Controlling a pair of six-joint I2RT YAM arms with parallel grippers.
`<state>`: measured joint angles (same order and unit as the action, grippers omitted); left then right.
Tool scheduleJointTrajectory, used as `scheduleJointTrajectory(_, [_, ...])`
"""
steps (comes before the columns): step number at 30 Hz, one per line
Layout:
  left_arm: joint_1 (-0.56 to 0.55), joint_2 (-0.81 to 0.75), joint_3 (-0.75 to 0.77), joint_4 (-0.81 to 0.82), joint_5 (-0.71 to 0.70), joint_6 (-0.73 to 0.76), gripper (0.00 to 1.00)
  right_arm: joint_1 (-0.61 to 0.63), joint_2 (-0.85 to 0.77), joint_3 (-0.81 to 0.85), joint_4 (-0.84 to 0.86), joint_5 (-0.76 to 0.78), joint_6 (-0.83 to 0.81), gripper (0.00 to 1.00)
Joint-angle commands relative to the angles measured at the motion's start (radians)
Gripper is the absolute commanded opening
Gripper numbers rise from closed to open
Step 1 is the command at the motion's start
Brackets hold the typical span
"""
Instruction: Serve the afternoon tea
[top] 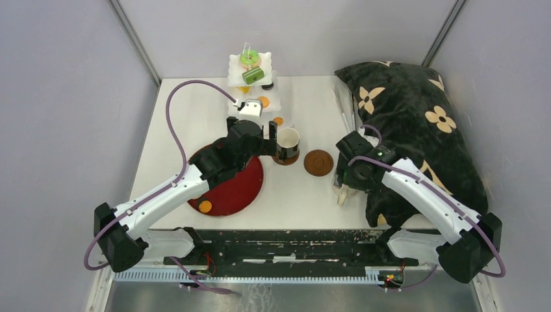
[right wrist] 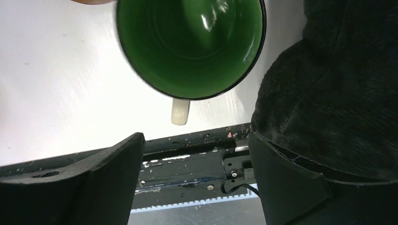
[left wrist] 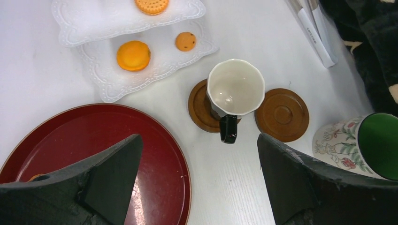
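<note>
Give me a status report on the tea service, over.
Left hand open, right hand open, both empty. White mug on coaster; green-lined mug off spare coaster. Black cushion crowds right hand.

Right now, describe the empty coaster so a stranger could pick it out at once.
Find the dark red tray left of centre. Right of it a white mug stands on one brown coaster; the second coaster, further right, is bare.

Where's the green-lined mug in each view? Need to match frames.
Top external: green-lined mug mostly hidden under right gripper, centre-right.
Left wrist: mug at right edge, floral outside.
Right wrist: mug top centre, handle pointing down.
Shared landmark: black flowered cushion, next to the mug in all three.
</note>
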<state>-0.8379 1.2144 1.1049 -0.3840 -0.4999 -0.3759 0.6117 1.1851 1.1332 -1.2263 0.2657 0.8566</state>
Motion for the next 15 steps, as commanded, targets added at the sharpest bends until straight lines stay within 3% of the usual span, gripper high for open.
scheduleJointTrajectory(1, [0.0, -0.005, -0.01, 0.012, -0.063, -0.055, 0.99, 0.004, -0.028, -0.119, 0.144, 0.014, 0.107, 0.86])
scheduleJointTrajectory(9, [-0.001, -0.031, -0.058, 0.025, -0.049, -0.066, 0.98, 0.005, -0.008, -0.301, 0.378, 0.004, 0.15, 0.75])
scheduleJointTrajectory(15, [-0.001, -0.03, -0.065, 0.03, -0.044, -0.068, 0.98, 0.005, 0.009, -0.333, 0.4, 0.061, 0.183, 0.56])
